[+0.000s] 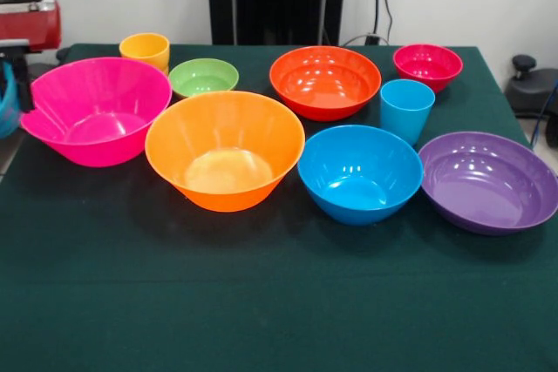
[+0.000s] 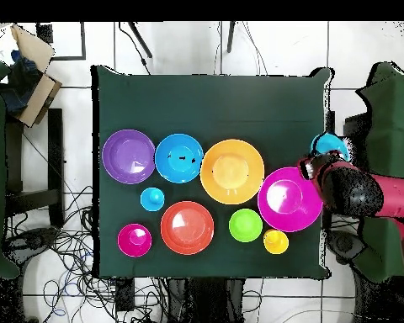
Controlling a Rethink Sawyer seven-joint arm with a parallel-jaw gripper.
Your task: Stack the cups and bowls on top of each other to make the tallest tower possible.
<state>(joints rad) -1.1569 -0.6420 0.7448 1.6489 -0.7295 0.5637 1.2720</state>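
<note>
Cups [image 1: 407,109] and bowls [image 1: 225,150] stand separately, mouths up, axes vertical, except the teal bowl, lifted and tilted; my gripper [image 2: 310,166] at table [image 1: 261,302] edge, closed on that bowl.

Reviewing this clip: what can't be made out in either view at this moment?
- End effector: in the overhead view only a bit shows at the tip of the arm; it is closed on the teal bowl.
- Teal bowl: cut off by the left edge in the front view, partly covered by the arm in the overhead view.
- Yellow cup: in the front view its lower part is hidden behind the pink bowl.
</note>
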